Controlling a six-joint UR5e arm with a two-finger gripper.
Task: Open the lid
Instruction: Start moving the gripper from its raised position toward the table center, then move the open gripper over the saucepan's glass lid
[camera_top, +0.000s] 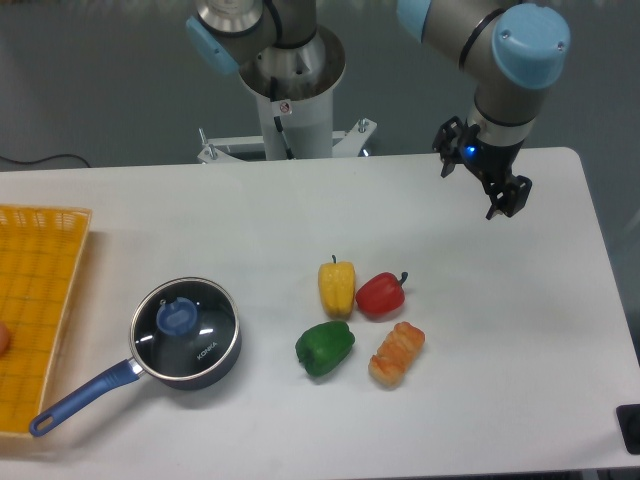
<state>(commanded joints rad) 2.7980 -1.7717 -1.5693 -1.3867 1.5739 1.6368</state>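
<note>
The gripper (505, 197) hangs above the far right part of the worktop (480, 300), well apart from everything on it; its dark fingers point down and are spread apart. Nothing is seen between them. The arm's upper links run out of the picture at the top, and only the lower part of the robot's base column (293, 90) shows behind the far edge.

The lid (186, 322) sits on the saucepan (205, 365) near the front left of the worktop, its blue knob (177, 318) at the centre. Glare on the glass and the dark inside keep the pan's contents from view (a small white word on the glass is too small to read with certainty). The pan's blue handle (80, 398) reaches toward the front left corner.

At the left edge a yellow basket (40, 300) is cut off by the frame; a small orange-pink shape (4, 340) at its left border is too clipped to name. A dark object (630, 428) is cut by the right border near the front right corner.

Toward the middle lie a yellow pepper (336, 287), a red pepper (381, 294) touching or just beside it, a green pepper (325, 347) in front, and an orange, bread-like piece (397, 353) beside the green one.

The worktop is white and matt, with rounded corners. Behind it is a plain grey floor, with a black cable (40, 160) at the far left.
</note>
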